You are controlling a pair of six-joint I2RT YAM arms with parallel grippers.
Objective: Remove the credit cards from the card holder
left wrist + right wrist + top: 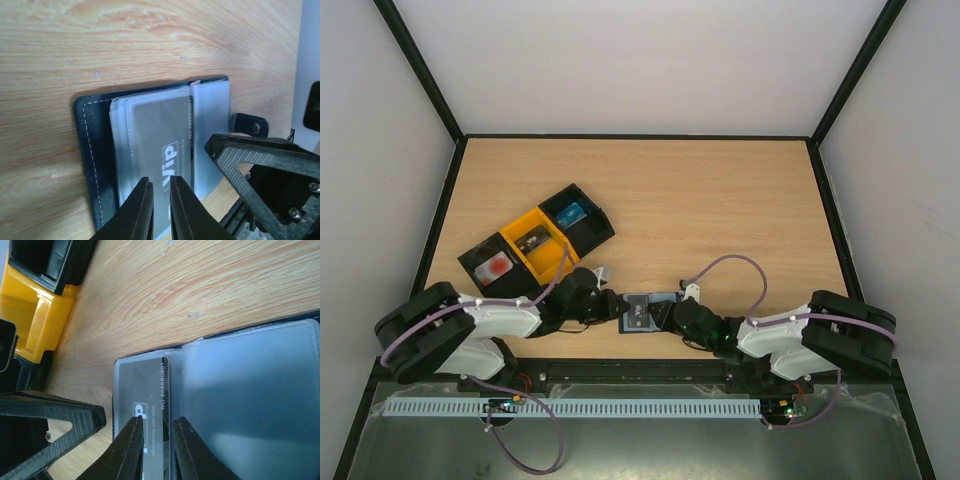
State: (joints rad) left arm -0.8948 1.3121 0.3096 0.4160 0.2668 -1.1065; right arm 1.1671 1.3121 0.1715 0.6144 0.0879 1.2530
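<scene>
The card holder (640, 312) lies open on the table near the front edge, between my two grippers. Its dark stitched cover (92, 150) carries clear sleeves, and a grey printed card (155, 125) sits in one sleeve. My left gripper (160, 179) hovers over that card, jaws a narrow gap apart with nothing between them. Over the same card's (145, 385) long edge, my right gripper (158, 419) is slightly open, beside an empty frosted sleeve (250, 390). A blue card (570, 212), a dark patterned card (532, 241) and a white card with a red mark (498, 266) lie in trays.
A row of box trays, black, yellow (542, 255) and black, stands at an angle behind the left arm. The yellow tray (25, 310) shows at the left of the right wrist view. The holder's tab clasp (252, 125) sticks out towards the right arm.
</scene>
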